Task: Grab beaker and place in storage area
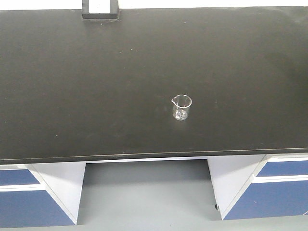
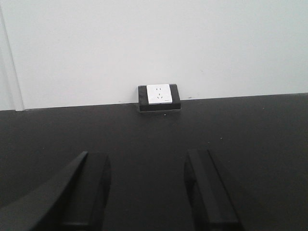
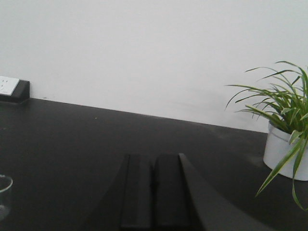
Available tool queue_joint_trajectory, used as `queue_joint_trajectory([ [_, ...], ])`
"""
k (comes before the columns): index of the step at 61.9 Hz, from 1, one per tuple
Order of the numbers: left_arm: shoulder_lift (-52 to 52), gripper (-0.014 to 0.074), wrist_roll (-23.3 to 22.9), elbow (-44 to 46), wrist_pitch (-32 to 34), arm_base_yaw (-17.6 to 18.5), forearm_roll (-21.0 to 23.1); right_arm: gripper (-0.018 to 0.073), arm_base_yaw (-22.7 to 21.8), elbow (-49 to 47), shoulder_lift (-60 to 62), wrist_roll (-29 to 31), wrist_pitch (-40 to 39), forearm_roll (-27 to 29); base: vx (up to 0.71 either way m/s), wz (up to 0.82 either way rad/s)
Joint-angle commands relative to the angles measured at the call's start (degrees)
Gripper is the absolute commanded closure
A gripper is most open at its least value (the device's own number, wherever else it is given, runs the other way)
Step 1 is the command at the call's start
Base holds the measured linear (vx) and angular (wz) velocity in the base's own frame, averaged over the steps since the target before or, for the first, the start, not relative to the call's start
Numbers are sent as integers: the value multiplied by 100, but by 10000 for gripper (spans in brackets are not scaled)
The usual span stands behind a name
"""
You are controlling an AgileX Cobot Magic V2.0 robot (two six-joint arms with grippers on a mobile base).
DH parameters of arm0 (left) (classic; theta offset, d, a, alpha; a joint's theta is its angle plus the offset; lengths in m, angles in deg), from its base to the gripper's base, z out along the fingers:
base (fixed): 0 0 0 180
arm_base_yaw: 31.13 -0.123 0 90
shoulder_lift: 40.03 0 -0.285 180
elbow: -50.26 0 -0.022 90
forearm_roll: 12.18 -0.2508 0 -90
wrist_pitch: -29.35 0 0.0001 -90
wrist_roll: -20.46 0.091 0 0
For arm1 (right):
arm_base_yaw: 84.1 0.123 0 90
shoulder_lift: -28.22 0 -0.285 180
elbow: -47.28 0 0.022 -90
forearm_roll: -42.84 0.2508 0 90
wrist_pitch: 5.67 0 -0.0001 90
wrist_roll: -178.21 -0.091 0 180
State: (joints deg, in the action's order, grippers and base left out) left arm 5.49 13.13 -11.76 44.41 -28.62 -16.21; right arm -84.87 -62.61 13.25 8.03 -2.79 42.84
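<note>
The beaker [image 1: 182, 107] stands upright near the middle of the black tabletop [image 1: 72, 86] (untouched by either arm). The left gripper [image 2: 147, 192] is spread wide, facing the socket box [image 2: 159, 97]. The right gripper [image 3: 154, 192] is pressed closed, with a potted plant [image 3: 284, 134] to its right.

The beaker [image 1: 182, 107] is clear glass with faint white markings. The benchtop [image 1: 96, 86] is plain matte black; the cabinets [image 1: 29, 204] under it are blue with white frames. The box [image 2: 159, 97] at the rear edge is black with a white face. The left gripper [image 2: 147, 192] and the right gripper [image 3: 153, 192] are black. The plant [image 3: 284, 106] has green leaves in a white pot [image 3: 281, 151], and the wall [image 3: 144, 48] is white
</note>
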Motion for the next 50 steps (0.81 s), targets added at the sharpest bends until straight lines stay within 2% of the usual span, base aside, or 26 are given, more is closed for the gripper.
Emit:
queue_joint_trajectory([
  [1, 7, 118, -40, 185, 448, 24, 35, 573, 11, 300, 369, -3, -493, 50, 0, 0],
  [10, 7, 118, -40, 185, 453, 24, 35, 570, 37, 941, 864, -624, -570, 45, 0, 0],
  [16, 2, 118, -40, 185, 449, 24, 35, 570, 38, 940, 830, -1044, -287, 0, 0, 0],
  [25, 7, 118, -40, 185, 434, 24, 35, 567, 38, 940, 830, -1072, -44, 45, 0, 0],
  [50, 7, 118, -40, 185, 429, 24, 35, 567, 31, 940, 830, -1072, -44, 45, 0, 0],
])
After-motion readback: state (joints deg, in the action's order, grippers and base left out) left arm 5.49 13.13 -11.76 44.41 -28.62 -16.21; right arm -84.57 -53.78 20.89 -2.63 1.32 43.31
